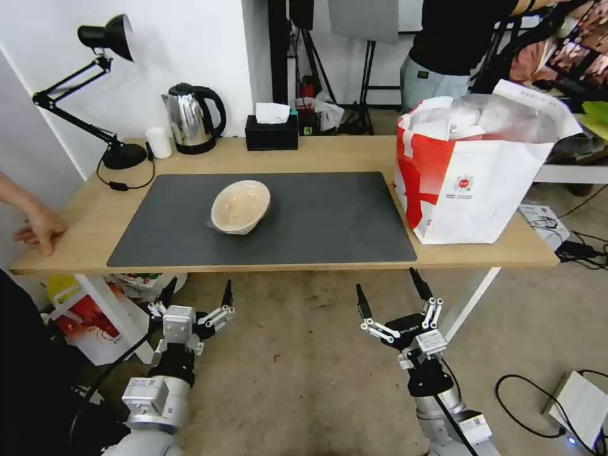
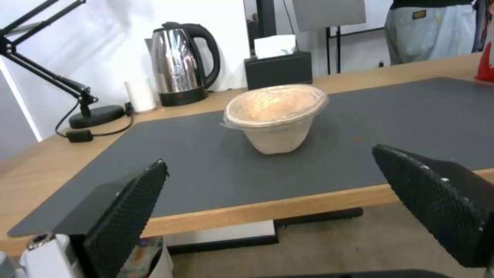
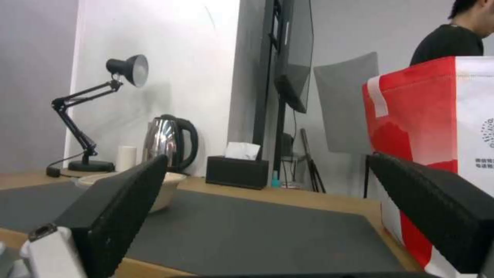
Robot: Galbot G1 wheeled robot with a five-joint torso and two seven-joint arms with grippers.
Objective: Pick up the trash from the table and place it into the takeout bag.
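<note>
**Beige bowl alone on the mat, both grippers released**

Beige and shallow, the paper bowl (image 1: 240,206) sits on the dark grey mat (image 1: 329,221), tipped slightly so its open mouth faces up and toward the robot. It lies ahead of the left gripper (image 1: 195,297), a little to that gripper's right — well apart, with the near edge of the table (image 1: 95,215) between them. In the left wrist view the bowl (image 2: 275,117) stands centred between the two black textured fingers (image 2: 126,216), which are spread wide with nothing between them.

The right gripper (image 1: 389,292) is in front of the table edge too, fingers splayed apart and holding nothing. The takeout bag (image 1: 472,174) — white, with a red side panel and a small round red logo — stands on the tabletop ahead of this gripper and to its right, partly off the mat's right end. From the right wrist camera the bag (image 3: 437,127) rises close beyond one finger (image 3: 437,208), and the bowl (image 3: 167,191) shows farther off behind the other.

Beyond the bowl, along the far edge of the table, stand a steel kettle (image 1: 190,118), a black tissue box (image 1: 272,132) and a black desk lamp (image 1: 104,82). A person's hand (image 1: 39,229) rests flat on the table's left corner, well to the left of the left gripper.
</note>
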